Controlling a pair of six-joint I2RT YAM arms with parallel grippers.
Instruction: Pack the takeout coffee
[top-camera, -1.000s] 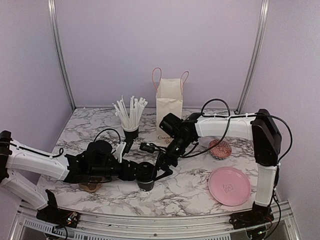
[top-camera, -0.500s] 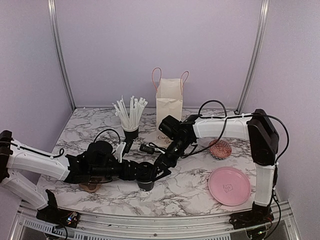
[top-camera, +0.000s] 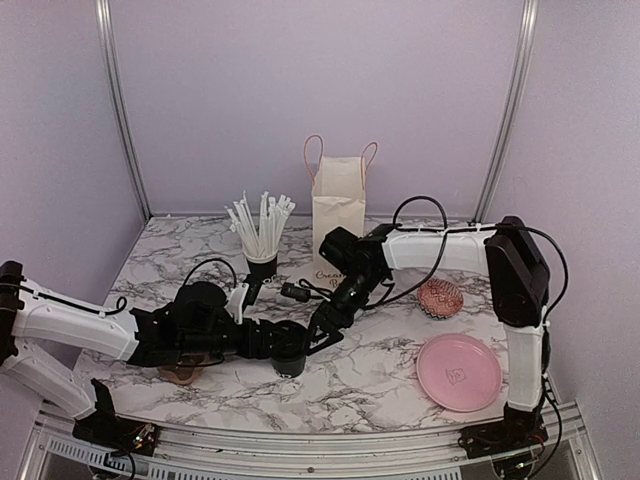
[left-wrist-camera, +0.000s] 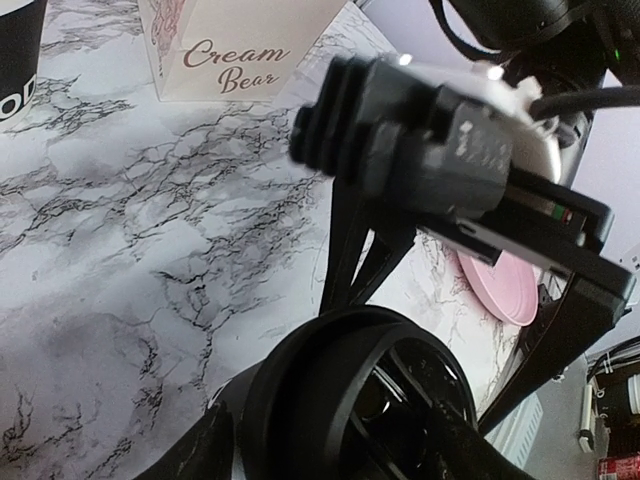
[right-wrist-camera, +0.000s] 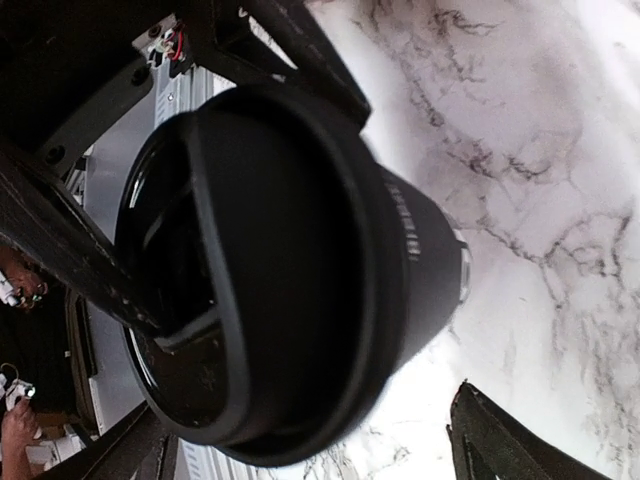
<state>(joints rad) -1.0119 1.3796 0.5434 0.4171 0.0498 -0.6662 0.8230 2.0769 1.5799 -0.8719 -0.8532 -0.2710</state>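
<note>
The takeout coffee (top-camera: 291, 364) is a small black cup with its black lid (left-wrist-camera: 352, 398) on top, standing near the table's front middle. My left gripper (top-camera: 281, 349) reaches in from the left and is partly open at the cup's side; its fingers (left-wrist-camera: 196, 452) flank the cup low in the left wrist view. My right gripper (top-camera: 322, 334) comes down from the back right, just above the lid. In the right wrist view the cup (right-wrist-camera: 300, 260) fills the frame, and the right gripper (right-wrist-camera: 315, 446) straddles it open, one finger (right-wrist-camera: 497, 440) standing apart from the wall.
A cream paper bag (top-camera: 338, 222) printed "Cream Bear" (left-wrist-camera: 235, 62) stands open at the back. A black cup full of white straws (top-camera: 262, 250) is left of it. A pink plate (top-camera: 459, 372) and a pink ridged dish (top-camera: 440, 297) lie right. A brown tray (top-camera: 182, 374) shows under my left arm.
My right gripper has shifted slightly left and lower over the cup's lid. The left arm and the cup have barely moved.
</note>
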